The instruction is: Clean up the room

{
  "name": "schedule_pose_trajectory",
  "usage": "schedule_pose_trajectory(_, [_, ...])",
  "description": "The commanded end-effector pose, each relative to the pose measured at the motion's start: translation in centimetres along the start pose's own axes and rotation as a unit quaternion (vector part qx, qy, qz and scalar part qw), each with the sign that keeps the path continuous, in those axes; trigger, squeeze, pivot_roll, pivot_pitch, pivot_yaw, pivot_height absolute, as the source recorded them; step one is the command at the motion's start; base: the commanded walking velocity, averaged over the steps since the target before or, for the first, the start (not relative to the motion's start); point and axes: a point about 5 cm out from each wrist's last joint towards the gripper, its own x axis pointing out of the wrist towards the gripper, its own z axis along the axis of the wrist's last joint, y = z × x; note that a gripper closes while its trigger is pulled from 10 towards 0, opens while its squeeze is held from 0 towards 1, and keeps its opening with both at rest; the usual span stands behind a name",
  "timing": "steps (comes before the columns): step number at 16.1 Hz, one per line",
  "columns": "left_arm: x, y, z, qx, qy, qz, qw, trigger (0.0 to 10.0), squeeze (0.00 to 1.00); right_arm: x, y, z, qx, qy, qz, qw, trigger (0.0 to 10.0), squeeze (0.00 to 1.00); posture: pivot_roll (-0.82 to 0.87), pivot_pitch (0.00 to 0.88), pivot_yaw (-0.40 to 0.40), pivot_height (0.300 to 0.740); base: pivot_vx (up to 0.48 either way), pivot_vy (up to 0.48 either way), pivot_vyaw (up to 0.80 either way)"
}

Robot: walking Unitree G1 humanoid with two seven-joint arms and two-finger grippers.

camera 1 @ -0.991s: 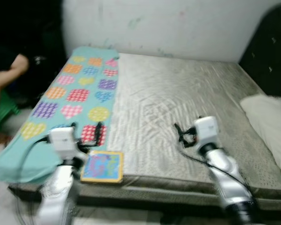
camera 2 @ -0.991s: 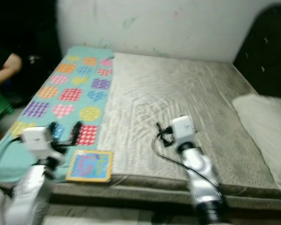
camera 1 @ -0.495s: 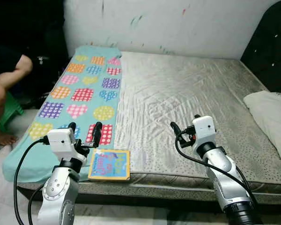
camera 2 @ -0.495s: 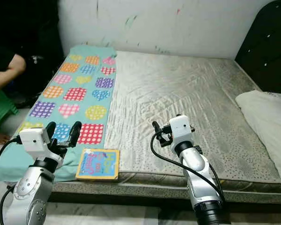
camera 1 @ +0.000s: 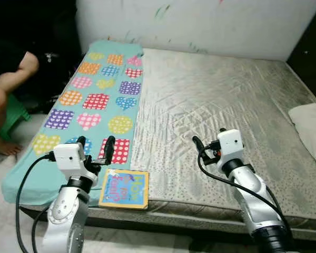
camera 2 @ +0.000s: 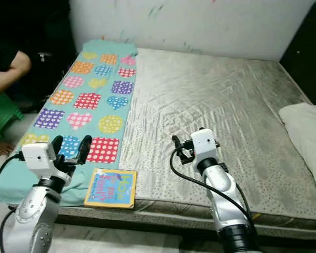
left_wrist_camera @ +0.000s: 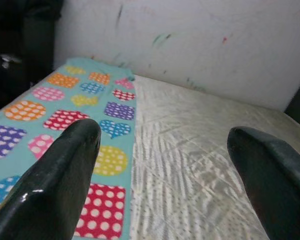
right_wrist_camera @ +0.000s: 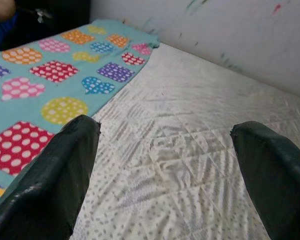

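— Well, fingers (left_wrist_camera: 55, 185) spread wide on the left gripper (camera 1: 95, 148), holding nothing; same on the right gripper (right_wrist_camera: 160, 165).
— And the book (camera 1: 124, 188)?
— Just to the right of the left one, flat at the bed (camera 1: 210, 105) edge, partly on the blanket (camera 1: 89, 100).
— Risk?
— Could nudge it off the edge, or snag blanket along with it.

Book (camera 1: 124, 189): a thin, square picture book with a yellow border and a blue cover printed with coloured lettering. It is laid flat, cover up, at the near edge of the bed (camera 1: 221, 105), partly on the blanket.

Blanket (camera 1: 89, 100): a long turquoise cloth patterned with dotted hearts, circles and squares in many colours. It is spread flat along the bed's left side, its near end draped over the edge.
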Motion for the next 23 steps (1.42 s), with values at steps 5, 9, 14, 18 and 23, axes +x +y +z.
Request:
schedule_pose_trajectory(5, [0.09, -0.29, 0.21, 0.002, -0.004, -0.007, 1.000, 10.0, 0.00, -0.21, -0.71, -0.19, -0.004, 0.007, -0.011, 1.000, 10.0, 0.00, -0.04, 0.000, -0.054, 0.740, 0.274, 0.000, 0.00])
schedule_pose_trajectory(9, [0.22, 0.18, -0.30, 0.000, 0.017, 0.022, 1.000, 10.0, 0.00, -0.28, -0.79, -0.30, -0.005, 0.009, -0.012, 1.000, 10.0, 0.00, -0.04, 0.000, -0.054, 0.740, 0.000, 0.000, 0.00])
schedule_pose_trajectory(14, [0.19, -0.45, 0.06, 0.000, 0.001, -0.007, 1.000, 10.0, 0.00, -0.27, -0.70, -0.42, -0.010, 0.012, -0.009, 1.000, 10.0, 0.00, -0.05, 0.000, -0.054, 0.740, 0.066, 0.000, 0.00])
schedule_pose_trajectory(18, [0.17, -0.54, 0.09, 0.000, 0.000, -0.010, 1.000, 10.0, 0.00, -0.28, -0.84, -0.33, 0.002, 0.009, -0.015, 1.000, 10.0, 0.00, -0.05, 0.000, -0.054, 0.740, 0.405, 0.000, 0.00])
schedule_pose_trajectory(23, [0.24, -0.29, -0.28, 0.001, 0.014, 0.003, 1.000, 10.0, 0.00, -0.19, -0.95, -0.39, 0.003, 0.014, -0.017, 1.000, 10.0, 0.00, -0.05, 0.000, -0.055, 0.740, 0.218, 0.000, -0.64])
